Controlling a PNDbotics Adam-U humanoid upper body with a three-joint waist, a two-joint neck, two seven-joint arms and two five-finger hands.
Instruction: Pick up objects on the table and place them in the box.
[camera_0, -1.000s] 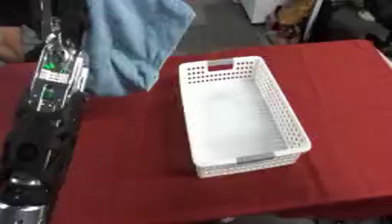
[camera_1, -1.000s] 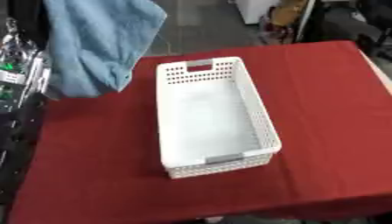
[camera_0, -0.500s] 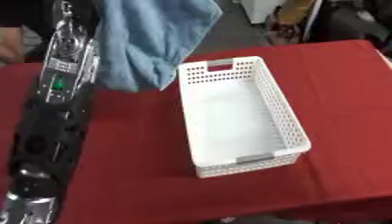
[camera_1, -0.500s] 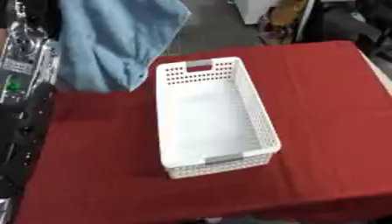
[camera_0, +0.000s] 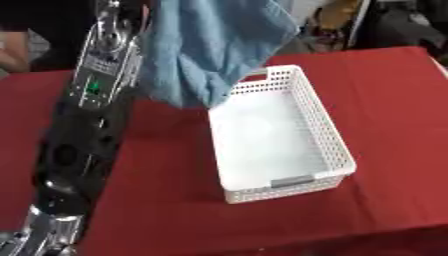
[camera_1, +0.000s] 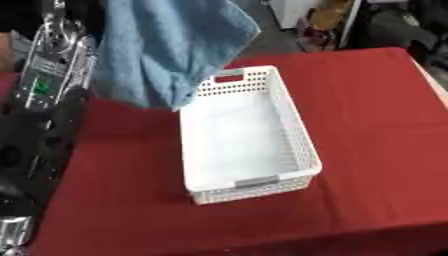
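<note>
Blue towel (camera_0: 210, 45) overhanging basket (camera_0: 337, 150) rim

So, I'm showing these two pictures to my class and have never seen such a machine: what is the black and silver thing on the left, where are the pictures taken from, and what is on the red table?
Both pictures come from a stereo camera in a humanoid robot's head, looking down at its work: one from the left eye, one from the right, at the same moment. The black and silver column on the left is the robot's left arm, reaching up and away from the camera. Its hand is out of sight at the top edge, so the grip itself is hidden. A blue cloth hangs there, lifted off the table, its lower end over the far-left corner of a white perforated basket. The basket is empty and stands on a red tablecloth. The right arm does not show.
</note>
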